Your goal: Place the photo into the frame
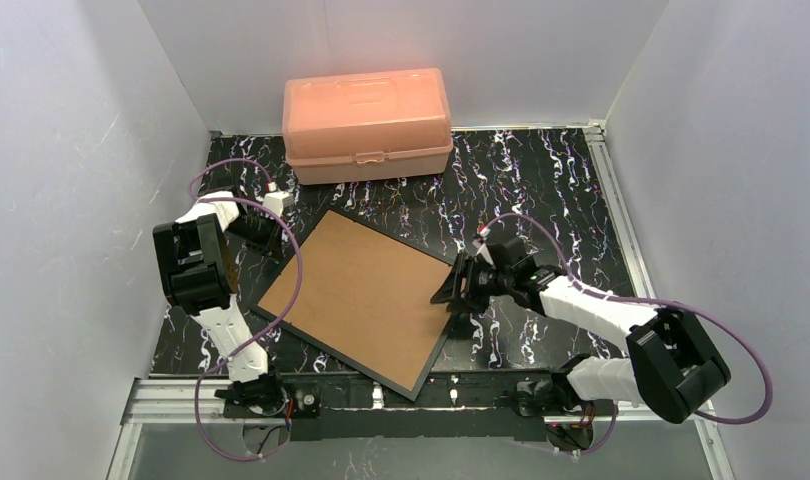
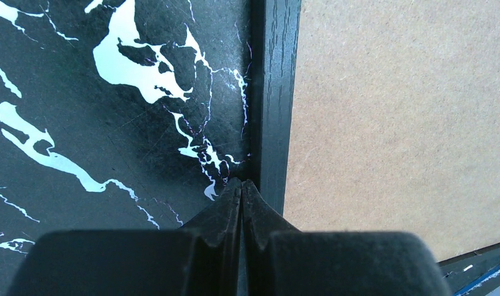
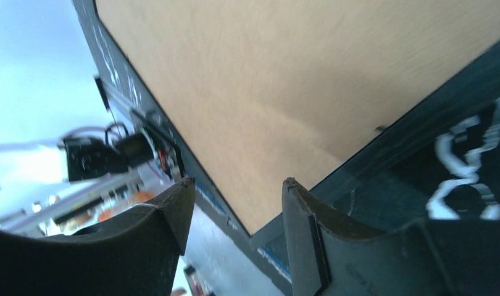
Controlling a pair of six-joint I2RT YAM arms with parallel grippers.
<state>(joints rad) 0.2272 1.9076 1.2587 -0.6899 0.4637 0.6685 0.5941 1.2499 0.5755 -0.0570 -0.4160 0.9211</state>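
Marbled table (image 1: 541,180); frame (image 2: 275,92) face-down, judged stiff, pane fragile: grip rim. Left tool (image 2: 241,185) pinched together beside rim; right tool (image 3: 235,185) apart.

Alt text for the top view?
A black frame lies face down on the marbled table, its brown backing board up. The left gripper is at its left edge, the right gripper at its right edge; a peach box stands behind.
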